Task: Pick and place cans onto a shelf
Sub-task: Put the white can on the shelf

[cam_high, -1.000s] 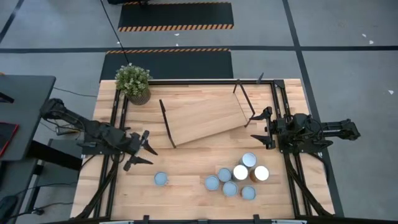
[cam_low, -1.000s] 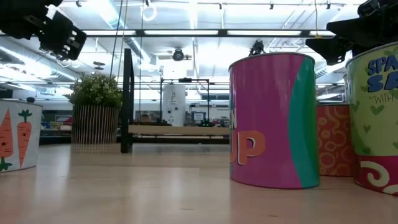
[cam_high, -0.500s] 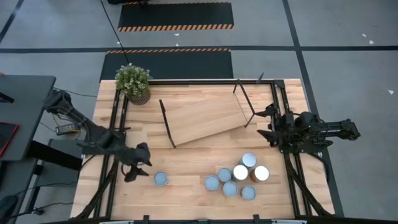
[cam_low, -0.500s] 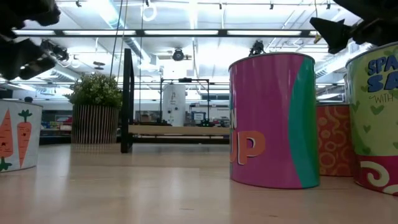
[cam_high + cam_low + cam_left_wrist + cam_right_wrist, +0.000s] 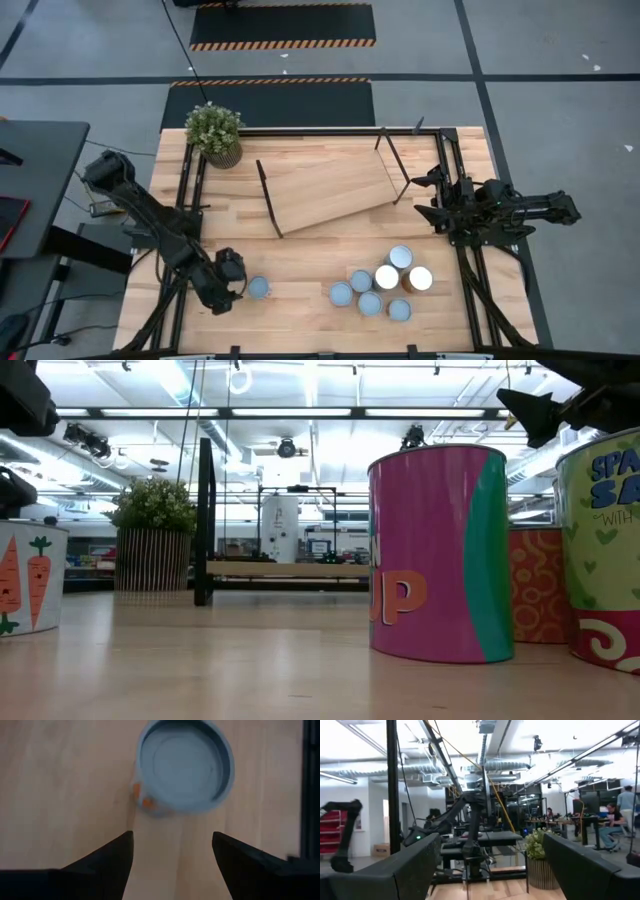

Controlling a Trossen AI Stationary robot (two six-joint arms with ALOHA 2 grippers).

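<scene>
A lone can (image 5: 259, 288) with a pale blue top stands upright near the table's front left; the low view shows carrots on its side (image 5: 22, 578). My left gripper (image 5: 236, 280) hovers just left of it, tipped downward and open. In the left wrist view the can (image 5: 185, 765) lies beyond the gap between the fingers (image 5: 172, 837), untouched. Several more cans (image 5: 385, 283) stand clustered at the front right. The shelf (image 5: 330, 190) lies slanted across the table's middle, standing on its black end frames. My right gripper (image 5: 432, 200) waits open by the shelf's right end.
A potted plant (image 5: 214, 133) stands at the far left corner. Black rails (image 5: 186, 190) run along both sides of the table. Bare tabletop (image 5: 300, 260) lies between the lone can, the shelf and the can cluster.
My left gripper has swung toward the table's near edge and dropped lower, tipping downward and rolling, and has ended beside the lone can. My right gripper has tipped upward a little in place. The cans and the shelf have stayed put.
</scene>
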